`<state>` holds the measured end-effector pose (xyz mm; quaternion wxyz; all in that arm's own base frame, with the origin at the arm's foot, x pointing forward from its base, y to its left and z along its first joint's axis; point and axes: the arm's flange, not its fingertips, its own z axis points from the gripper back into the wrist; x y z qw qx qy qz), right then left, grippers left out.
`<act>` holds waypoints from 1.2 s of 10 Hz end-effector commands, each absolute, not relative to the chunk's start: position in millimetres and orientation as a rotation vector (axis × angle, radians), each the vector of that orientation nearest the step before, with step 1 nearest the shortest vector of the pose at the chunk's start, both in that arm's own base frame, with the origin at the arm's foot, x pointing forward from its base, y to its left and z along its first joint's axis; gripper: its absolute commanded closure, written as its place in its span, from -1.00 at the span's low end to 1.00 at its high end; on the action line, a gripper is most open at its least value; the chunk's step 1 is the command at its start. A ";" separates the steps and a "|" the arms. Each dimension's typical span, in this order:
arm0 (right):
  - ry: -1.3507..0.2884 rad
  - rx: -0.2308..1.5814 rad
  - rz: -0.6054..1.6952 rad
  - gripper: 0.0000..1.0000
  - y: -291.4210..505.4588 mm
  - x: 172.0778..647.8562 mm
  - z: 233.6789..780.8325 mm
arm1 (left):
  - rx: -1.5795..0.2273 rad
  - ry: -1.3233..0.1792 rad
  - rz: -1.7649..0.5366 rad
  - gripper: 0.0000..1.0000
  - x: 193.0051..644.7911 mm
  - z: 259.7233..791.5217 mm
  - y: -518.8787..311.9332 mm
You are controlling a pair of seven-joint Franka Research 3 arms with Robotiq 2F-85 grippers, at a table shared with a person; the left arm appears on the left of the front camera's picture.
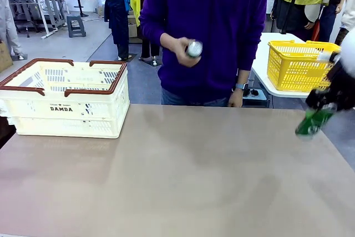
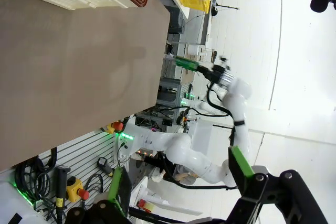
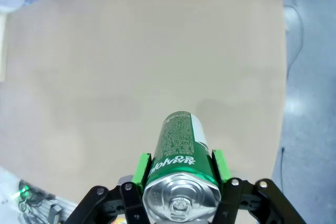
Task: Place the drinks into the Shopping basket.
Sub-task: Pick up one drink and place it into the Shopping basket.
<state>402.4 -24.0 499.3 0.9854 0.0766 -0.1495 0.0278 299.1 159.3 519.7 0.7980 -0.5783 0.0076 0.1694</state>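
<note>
The right tool (image 3: 181,167) is clamped on a slim green can (image 3: 181,135), with its flat green pads (image 3: 140,169) pressed against the can's rounded sides. In the right wrist view the can's dished silver end and pull tab face the camera, and white lettering runs across the glossy green body. In the front view this can is held tilted in the air at about two o'clock, by the far right corner of the counter (image 1: 183,176), a smooth, matte tan slab. The Shopping basket (image 1: 66,101) stands at about ten o'clock on the counter's far left corner, well apart from the held can. It is a cream-white rectangular plastic crate with slotted walls, a brown rim and handles, and black "DAMDA" lettering. At twelve o'clock, beyond the counter's far edge, a person's hand (image 1: 178,45) holds a second can (image 1: 194,48) with its round silver end turned towards the camera. Behind, near two o'clock, a yellow mesh basket (image 1: 299,65) sits on a white table (image 1: 263,79). In the left wrist view the left tool (image 2: 181,182) has its black, green-padded jaws standing wide apart.
</note>
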 end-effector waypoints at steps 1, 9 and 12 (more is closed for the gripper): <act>-0.419 0.226 0.304 1.00 28.4 382.3 577.5 | -1.268 0.010 0.345 -1.00 297.7 521.2 158.5; -0.418 0.287 0.463 1.00 52.6 371.6 553.5 | -1.241 0.016 0.363 -1.00 299.1 519.8 159.2; -0.402 0.386 0.115 1.00 -120.5 309.3 521.8 | -1.097 -0.108 0.551 -1.00 268.5 555.7 307.4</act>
